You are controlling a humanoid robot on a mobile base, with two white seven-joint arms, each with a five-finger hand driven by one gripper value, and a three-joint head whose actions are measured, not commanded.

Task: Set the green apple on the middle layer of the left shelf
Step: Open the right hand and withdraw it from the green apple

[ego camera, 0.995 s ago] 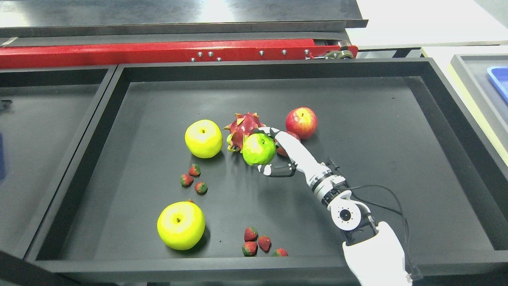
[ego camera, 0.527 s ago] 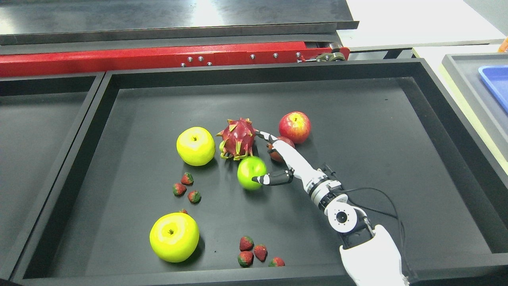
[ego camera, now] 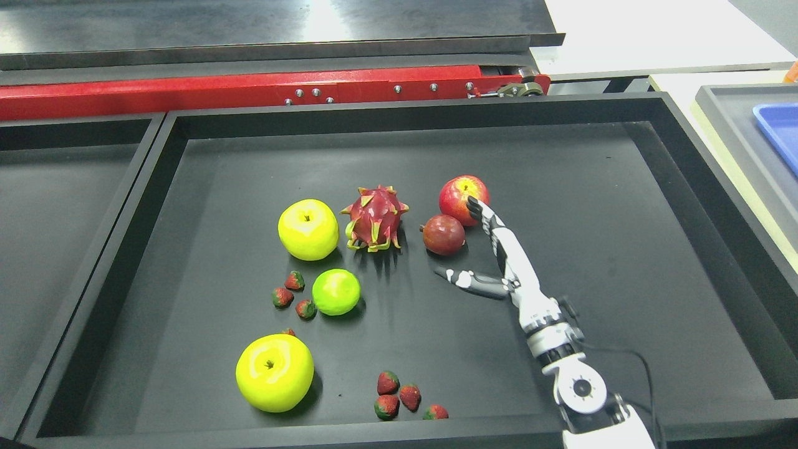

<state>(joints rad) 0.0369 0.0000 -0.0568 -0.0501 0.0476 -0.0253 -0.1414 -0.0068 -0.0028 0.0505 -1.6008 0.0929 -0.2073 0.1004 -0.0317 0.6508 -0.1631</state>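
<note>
The green apple (ego camera: 336,292) lies loose on the floor of the black tray (ego camera: 623,262), left of centre, beside two strawberries. My right hand (ego camera: 461,243) is well to its right, open, with the fingers stretched toward a red apple (ego camera: 462,197) and the thumb out to the left. It holds nothing. A dark red round fruit (ego camera: 443,234) sits just left of the fingers. The left arm does not show.
A dragon fruit (ego camera: 374,217) and a yellow apple (ego camera: 307,229) sit behind the green apple. A larger yellow apple (ego camera: 274,371) lies near the front. Strawberries (ego camera: 399,400) are scattered at the front rim. A second tray (ego camera: 62,212) adjoins on the left, a blue tray (ego camera: 779,128) at far right.
The green apple has left my right hand and rolled left and forward on the tray floor. The hand opened and drew back to the right. The view shifted slightly at first.
</note>
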